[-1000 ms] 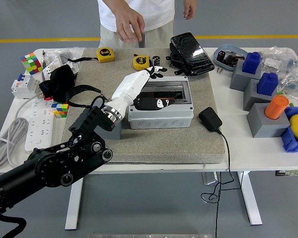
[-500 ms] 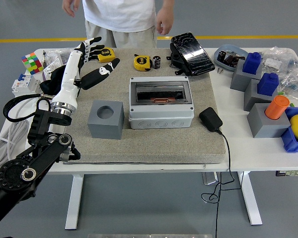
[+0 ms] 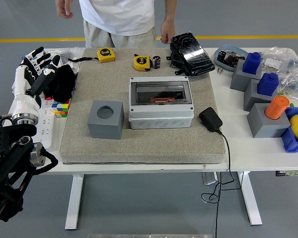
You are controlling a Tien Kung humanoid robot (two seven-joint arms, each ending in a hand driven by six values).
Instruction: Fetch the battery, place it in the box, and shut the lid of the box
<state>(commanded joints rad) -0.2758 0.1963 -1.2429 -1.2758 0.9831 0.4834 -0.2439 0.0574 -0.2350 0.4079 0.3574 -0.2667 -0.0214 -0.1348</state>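
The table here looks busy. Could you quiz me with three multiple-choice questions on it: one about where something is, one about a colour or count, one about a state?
1. Where is the grey block with the round hole?
A. left of the box
B. right of the box
C. inside the box

2. How many yellow tape measures lie on the mat?
A. one
B. two
C. four

3. What is the left robot hand doing?
A. gripping the box
B. pressing the block
C. holding nothing, fingers spread

Answers:
1 A, the block stands beside the box, on its left.
2 B, one tape measure and a second lie at the mat's far edge.
3 C, it hovers at the table's left edge, touching neither.
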